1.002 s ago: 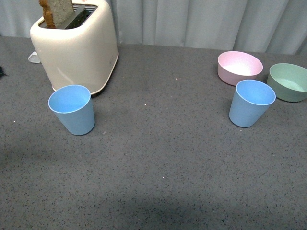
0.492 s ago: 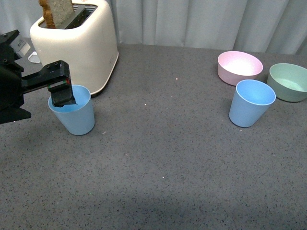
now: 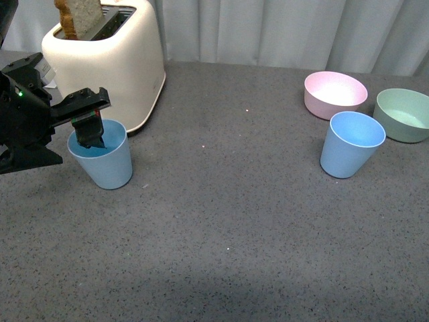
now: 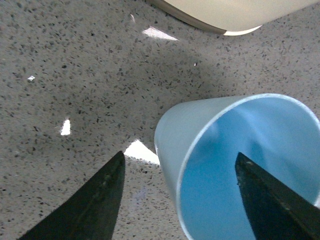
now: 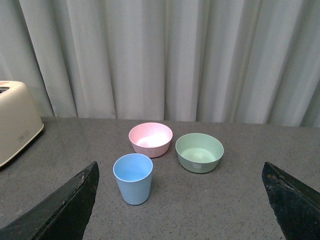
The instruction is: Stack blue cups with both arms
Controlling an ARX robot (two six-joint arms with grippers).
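2 blue cups upright on the counter (image 3: 228, 221), well apart: left cup (image 3: 107, 168) at left of the front view beside the toaster (image 3: 114, 67), right cup (image 3: 348, 151) at right near the pink bowl (image 3: 335, 94). Left hand (image 4: 180, 200) open, straddling the left cup's wall, 1 finger (image 4: 272, 205) inside, 1 outside, gripping nothing; right hand (image 5: 180, 200) spread wide, empty, well short of the right cup. Judged barely begun: 0 cups lifted, grasps and nesting left.

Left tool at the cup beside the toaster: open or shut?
Open. In the left wrist view the left tool straddles the blue cup wall, one finger inside, one outside, neither touching it.
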